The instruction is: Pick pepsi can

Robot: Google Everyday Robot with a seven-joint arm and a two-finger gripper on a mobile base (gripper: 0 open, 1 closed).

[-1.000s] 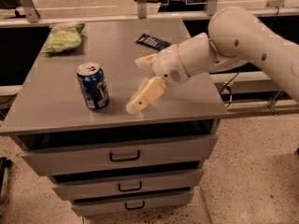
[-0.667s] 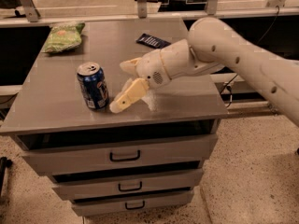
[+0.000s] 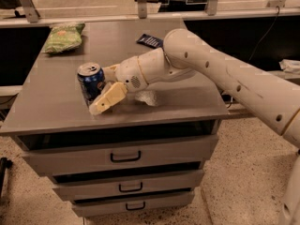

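In the last second the arm has travelled to the left across the counter. Before, the pincer was hanging clearly to the right of the pepsi can, with free grey surface between them. Now it has arrived at the can. The can itself has not moved. It stands upright near the front left part of the counter, with its silver top and pull tab turned up.

For the task this means, in my judgement, that the approach is finished and the closing is the step in hand. Nothing is lifted yet, because the can rests on the counter.

The pincer is spread wide. Its near finger lies low and slanted in front of the right side of the can, and it seems to touch the can or to be just beside it. The far finger shows behind the right shoulder of the can. So the can sits between the two fingers, but I do not see them pressing on it, and the pincer holds nothing.

The green chip bag lies at the far left corner, and the flat dark blue packet at the far edge, partly behind the arm. Both are well apart from the can.
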